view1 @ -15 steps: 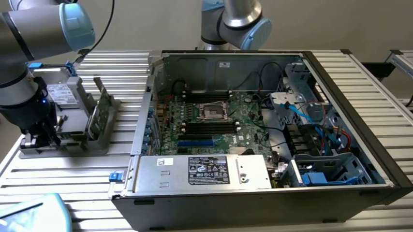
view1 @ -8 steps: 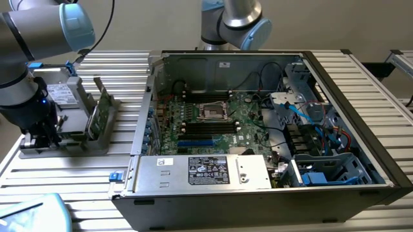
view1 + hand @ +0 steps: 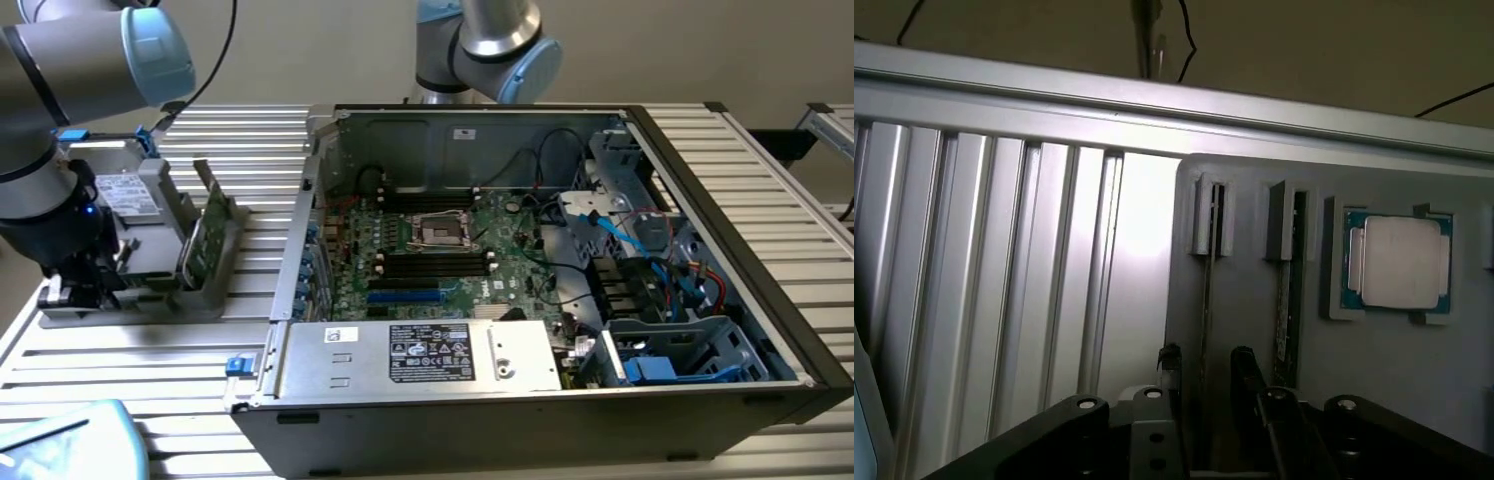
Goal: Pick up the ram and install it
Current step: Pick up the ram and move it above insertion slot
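The spread end effector (image 3: 1204, 368) straddles the ram (image 3: 1205, 290), which stands on edge in the grey holder's (image 3: 1249, 300) slot nearest its border. Narrow gaps show either side, with bare ribbed worktop (image 3: 1004, 280) beyond.

No text was legible. Black label (image 3: 431, 352) on power supply (image 3: 527, 362) carried print, too small to read.
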Robot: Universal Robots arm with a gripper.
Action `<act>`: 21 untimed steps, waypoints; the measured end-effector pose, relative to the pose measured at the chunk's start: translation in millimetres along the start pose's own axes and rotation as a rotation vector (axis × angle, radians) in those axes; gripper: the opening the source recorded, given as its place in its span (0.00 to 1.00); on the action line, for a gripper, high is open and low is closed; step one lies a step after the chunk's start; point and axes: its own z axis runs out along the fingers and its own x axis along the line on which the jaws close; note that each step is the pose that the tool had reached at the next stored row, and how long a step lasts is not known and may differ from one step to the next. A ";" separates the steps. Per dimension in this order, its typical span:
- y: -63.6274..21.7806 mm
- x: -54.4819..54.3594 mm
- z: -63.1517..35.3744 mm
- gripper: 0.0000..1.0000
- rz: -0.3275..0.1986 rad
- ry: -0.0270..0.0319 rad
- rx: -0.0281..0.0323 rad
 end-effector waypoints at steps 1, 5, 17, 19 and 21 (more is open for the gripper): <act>0.7 -0.3 0.2 0.34 0.000 0.0001 -0.0002; 1.2 -0.5 1.6 0.34 0.000 0.0000 -0.0021; -2.0 0.6 12.0 0.34 -0.002 0.0002 -0.0037; -2.1 0.6 12.0 0.34 -0.002 0.0001 -0.0041; -2.1 0.6 12.0 0.32 -0.002 0.0001 -0.0042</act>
